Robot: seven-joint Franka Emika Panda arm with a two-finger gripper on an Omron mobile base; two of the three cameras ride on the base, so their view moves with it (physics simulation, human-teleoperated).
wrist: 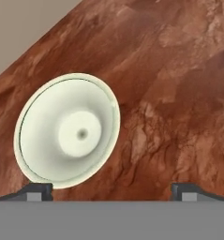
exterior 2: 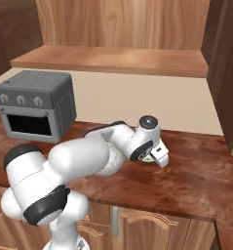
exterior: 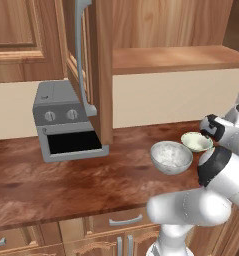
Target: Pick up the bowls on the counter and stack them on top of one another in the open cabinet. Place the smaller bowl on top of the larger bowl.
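The gripper (wrist: 111,190) is standing wide open and gripping nothing, its two dark fingertips (wrist: 36,191) showing far apart at the bottom of the hand view. Between and above them, toward the lower left of that frame, the small cream bowl (wrist: 69,130) is sitting upright on the counter (wrist: 179,93); its lower rim is lying just beside the left fingertip, though I cannot tell whether they are touching.

In the left base view the hand is hovering at the right edge of the frame, close over the cream bowl, while the larger grey speckled bowl (exterior: 171,157) is resting just beside it, toward the centre right. The open cabinet (exterior: 176,57), with its bare wooden shelf, is occupying the upper right, and its door (exterior: 98,65) is hanging at upper centre. A grey toaster oven (exterior: 66,120) is sitting on the counter at centre left.
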